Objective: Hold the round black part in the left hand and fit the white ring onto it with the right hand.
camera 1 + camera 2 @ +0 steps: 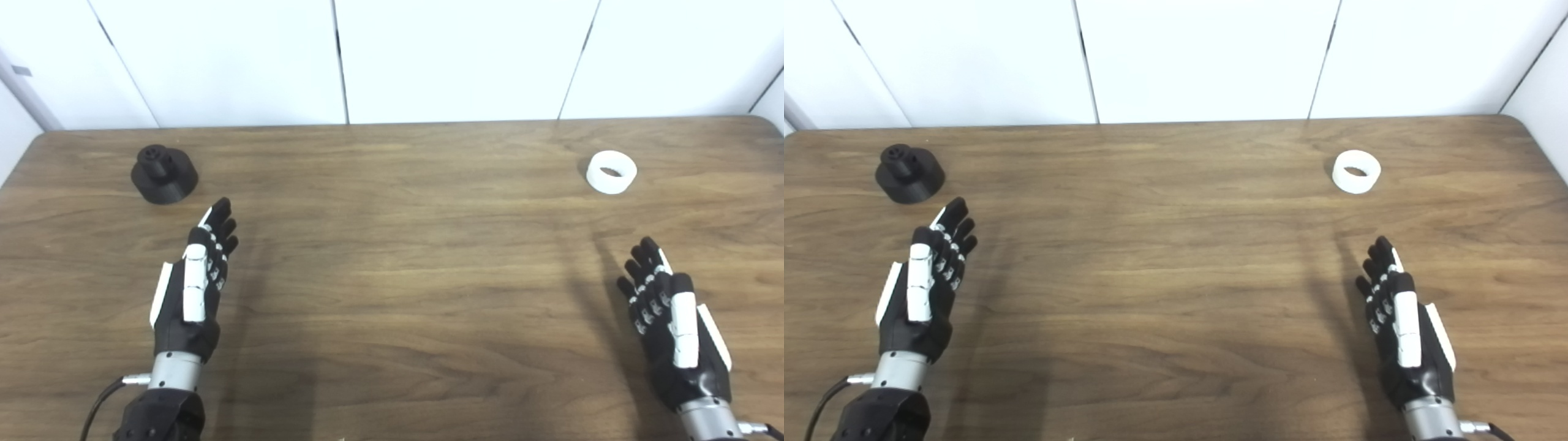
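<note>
The round black part (163, 174) stands upright on the wooden table (392, 275) at the far left, with a narrow hub on top. The white ring (611, 172) lies flat at the far right, its hole facing up. My left hand (195, 283) is open and empty, fingers straight, a little nearer than the black part and to its right, not touching it. My right hand (672, 321) is open and empty, fingers straight, well nearer than the ring. Both hands also show in the right eye view, the left hand (923, 285) and the right hand (1402, 324).
White wall panels (453, 58) rise directly behind the table's far edge. A black cable (98, 401) runs from my left wrist at the bottom left. Nothing else stands on the table.
</note>
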You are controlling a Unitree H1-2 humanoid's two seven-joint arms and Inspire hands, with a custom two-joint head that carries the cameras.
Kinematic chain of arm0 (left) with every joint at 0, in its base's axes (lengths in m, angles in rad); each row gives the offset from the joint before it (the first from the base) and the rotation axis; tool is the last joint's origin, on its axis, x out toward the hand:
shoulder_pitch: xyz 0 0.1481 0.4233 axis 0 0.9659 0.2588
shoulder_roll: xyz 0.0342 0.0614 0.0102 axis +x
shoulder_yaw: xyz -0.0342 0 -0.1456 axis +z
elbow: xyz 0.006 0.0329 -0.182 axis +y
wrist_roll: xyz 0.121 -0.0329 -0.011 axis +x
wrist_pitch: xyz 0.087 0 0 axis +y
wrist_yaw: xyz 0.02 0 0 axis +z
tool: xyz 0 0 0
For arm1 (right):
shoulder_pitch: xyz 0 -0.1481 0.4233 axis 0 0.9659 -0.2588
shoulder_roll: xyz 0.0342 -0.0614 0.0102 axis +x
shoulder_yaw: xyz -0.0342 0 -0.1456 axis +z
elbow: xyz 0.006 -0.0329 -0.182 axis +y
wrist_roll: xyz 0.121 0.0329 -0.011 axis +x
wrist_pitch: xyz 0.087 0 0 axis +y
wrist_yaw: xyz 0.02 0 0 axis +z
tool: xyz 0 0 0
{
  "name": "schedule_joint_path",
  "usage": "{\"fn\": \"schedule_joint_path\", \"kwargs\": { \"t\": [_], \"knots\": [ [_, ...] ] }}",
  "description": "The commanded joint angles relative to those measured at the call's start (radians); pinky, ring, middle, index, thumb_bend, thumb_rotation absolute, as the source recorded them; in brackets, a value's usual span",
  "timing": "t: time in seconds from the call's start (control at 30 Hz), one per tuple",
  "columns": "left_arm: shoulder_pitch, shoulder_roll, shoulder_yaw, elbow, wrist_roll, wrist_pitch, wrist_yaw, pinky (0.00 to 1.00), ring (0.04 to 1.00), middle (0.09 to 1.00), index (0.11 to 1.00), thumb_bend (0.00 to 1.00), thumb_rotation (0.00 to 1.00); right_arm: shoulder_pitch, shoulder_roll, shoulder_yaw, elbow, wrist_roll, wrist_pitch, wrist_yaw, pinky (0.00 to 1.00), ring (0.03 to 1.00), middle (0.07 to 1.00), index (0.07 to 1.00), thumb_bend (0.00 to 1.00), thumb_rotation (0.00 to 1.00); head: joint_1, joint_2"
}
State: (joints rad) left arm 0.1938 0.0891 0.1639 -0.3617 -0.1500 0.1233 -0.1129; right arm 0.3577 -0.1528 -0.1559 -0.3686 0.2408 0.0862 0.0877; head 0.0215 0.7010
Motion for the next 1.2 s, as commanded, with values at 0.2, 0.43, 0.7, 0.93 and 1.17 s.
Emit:
{"fn": "schedule_joint_path", "kwargs": {
  "t": [0.2, 0.43, 0.7, 0.93, 1.17],
  "knots": [
    [0.071, -0.004, -0.011, -0.025, 0.012, -0.038, 0.006, 0.96, 0.963, 0.970, 0.935, 0.53, 0.99, -0.006, -0.009, -0.015, -0.006, 0.014, -0.044, 0.011, 1.00, 1.000, 1.000, 0.994, 0.58, 1.00, -0.004, -0.006],
    [0.069, -0.001, -0.010, -0.017, 0.010, -0.041, 0.003, 0.95, 0.955, 0.968, 0.937, 0.56, 0.97, -0.006, -0.011, -0.015, -0.004, 0.009, -0.050, 0.012, 1.00, 1.000, 1.000, 0.998, 0.59, 1.00, -0.008, -0.008],
    [0.074, -0.019, -0.026, -0.025, 0.021, -0.037, 0.011, 0.95, 0.951, 0.964, 0.934, 0.55, 0.95, -0.003, -0.026, -0.028, 0.008, 0.016, -0.052, 0.018, 1.00, 1.000, 1.000, 0.998, 0.60, 1.00, 0.074, -0.025],
    [0.084, -0.043, -0.069, -0.019, 0.063, -0.050, 0.031, 0.95, 0.952, 0.962, 0.939, 0.52, 0.96, -0.004, -0.059, -0.048, 0.048, 0.054, -0.078, 0.055, 1.00, 1.000, 1.000, 1.000, 0.61, 1.00, 0.197, -0.074],
    [0.092, -0.059, -0.108, 0.009, 0.080, -0.081, 0.051, 0.97, 0.965, 0.973, 0.952, 0.54, 0.92, -0.011, -0.086, -0.059, 0.119, 0.078, -0.152, 0.105, 1.00, 1.000, 1.000, 1.000, 0.65, 1.00, 0.272, -0.133]
  ]
}}
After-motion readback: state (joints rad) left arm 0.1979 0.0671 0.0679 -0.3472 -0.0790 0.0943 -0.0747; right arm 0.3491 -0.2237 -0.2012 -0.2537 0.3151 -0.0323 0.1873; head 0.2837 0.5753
